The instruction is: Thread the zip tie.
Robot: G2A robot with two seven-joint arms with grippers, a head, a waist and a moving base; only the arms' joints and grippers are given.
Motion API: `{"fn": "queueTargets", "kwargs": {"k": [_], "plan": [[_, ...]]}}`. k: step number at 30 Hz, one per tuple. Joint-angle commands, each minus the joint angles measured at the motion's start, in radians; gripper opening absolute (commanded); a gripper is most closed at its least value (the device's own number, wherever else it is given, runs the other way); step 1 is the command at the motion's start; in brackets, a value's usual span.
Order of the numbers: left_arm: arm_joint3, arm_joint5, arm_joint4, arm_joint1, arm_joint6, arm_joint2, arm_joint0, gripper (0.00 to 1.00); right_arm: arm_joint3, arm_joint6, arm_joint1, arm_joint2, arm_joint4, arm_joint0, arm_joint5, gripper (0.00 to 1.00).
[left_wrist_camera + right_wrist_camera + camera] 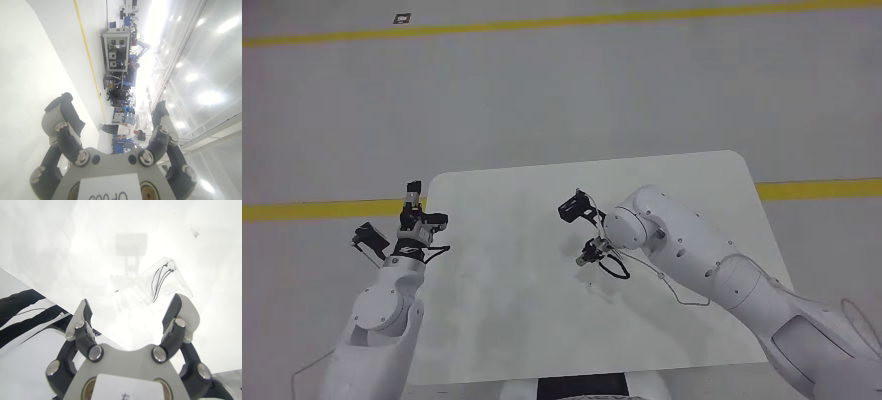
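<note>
Right wrist view has the right tool, spread wide and empty, near a clear tray on the bench holding thin black zip ties, likely light, springy and slippery, best pinched mid-strap; the left tool is likewise spread and empty.

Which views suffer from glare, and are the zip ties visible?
Left wrist view: ceiling lights glare hard and wash out the hall beyond the open left gripper. Right wrist view: the table is very bright, yet the black zip ties in the clear tray read plainly. Top view: even light, no glare.
</note>
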Motion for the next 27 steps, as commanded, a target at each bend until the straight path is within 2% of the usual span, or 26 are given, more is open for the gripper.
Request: {"fn": "queueTargets", "kwargs": {"k": [1,10,13,22,27], "plan": [[0.000,0.000,0.000,0.000,0.000,0.000,0.000,1.00,0.013,0.000,-0.004,-0.011,-0.011,0.005,0.004,1.00],[0.000,0.000,0.000,0.000,0.000,0.000,0.000,1.00,0.016,-0.013,-0.004,-0.010,-0.013,-0.001,0.004,1.00],[0.000,0.000,0.000,0.000,0.000,0.000,0.000,1.00,0.021,-0.007,-0.005,-0.015,-0.061,-0.005,0.039,1.00],[0.000,0.000,0.000,0.000,0.000,0.000,0.000,1.00,0.016,-0.031,-0.007,-0.011,-0.063,-0.013,0.036,1.00],[0.000,0.000,0.000,0.000,0.000,0.000,0.000,1.00,0.008,-0.026,-0.003,0.008,-0.105,-0.022,0.044,1.00]]}}
